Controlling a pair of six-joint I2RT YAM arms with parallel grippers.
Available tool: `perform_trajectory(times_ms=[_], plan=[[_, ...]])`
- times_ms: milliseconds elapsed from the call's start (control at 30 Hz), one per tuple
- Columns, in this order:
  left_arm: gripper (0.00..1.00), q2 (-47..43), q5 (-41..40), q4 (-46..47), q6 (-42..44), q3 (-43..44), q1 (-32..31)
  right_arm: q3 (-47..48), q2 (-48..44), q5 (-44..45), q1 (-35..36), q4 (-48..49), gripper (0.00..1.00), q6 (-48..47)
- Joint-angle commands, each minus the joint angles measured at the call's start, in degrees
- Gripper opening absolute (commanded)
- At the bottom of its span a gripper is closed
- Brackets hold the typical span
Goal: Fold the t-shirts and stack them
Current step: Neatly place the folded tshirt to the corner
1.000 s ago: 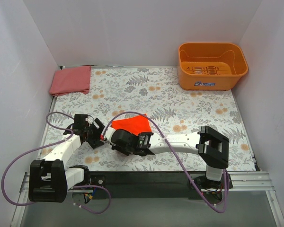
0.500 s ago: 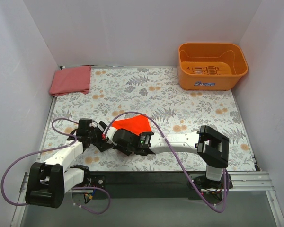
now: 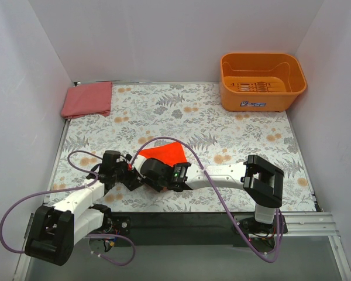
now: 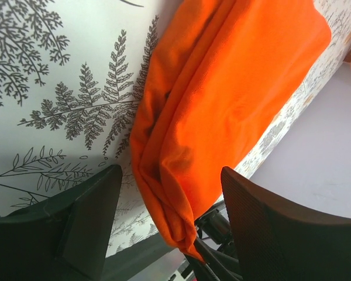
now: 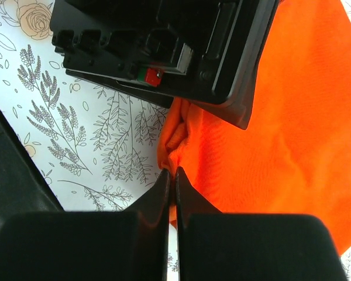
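The orange-red t-shirt [image 3: 167,154] lies bunched at the near middle of the table. My right gripper [image 3: 141,170] is shut on its left corner; in the right wrist view the fingertips [image 5: 174,175] pinch a folded edge of the orange-red t-shirt [image 5: 281,117]. My left gripper [image 3: 126,173] is right beside it and stands open. In the left wrist view the hanging fold of the orange-red t-shirt [image 4: 210,111] lies between the left gripper's [image 4: 172,213] wide jaws without touching them. The pinkish-red t-shirt [image 3: 88,99] rests as a folded rectangle at the far left corner.
An orange plastic tub [image 3: 262,81] stands at the far right corner. White walls close in the floral tablecloth [image 3: 222,123] on three sides. Purple cables loop from both arms over the near edge. The left gripper's black body [image 5: 164,47] fills the top of the right wrist view.
My left arm has moved right, bringing its open gripper up to the shirt corner that the right gripper holds. Its jaws have narrowed a little. The right gripper stays shut.
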Motion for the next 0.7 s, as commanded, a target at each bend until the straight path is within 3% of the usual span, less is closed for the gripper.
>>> perform_trajectory(times_ms=[0,300,667], plan=[[0.68,-0.76,-3.85,-0.55,-2.10,-1.22,-0.97,-0.32,-2.35,0.39,-0.20,2.34,0.01,1.00],[0.59,-2.77,-7.63,2.87,-7.64,-4.20,-3.17,-0.49,-2.70,0.22,-0.20,2.96,0.01,2.23],[0.58,-1.29,-10.10,13.15,-11.77,-8.95,-5.18,-0.58,-3.31,-0.49,-0.20,3.66,0.01,2.93]])
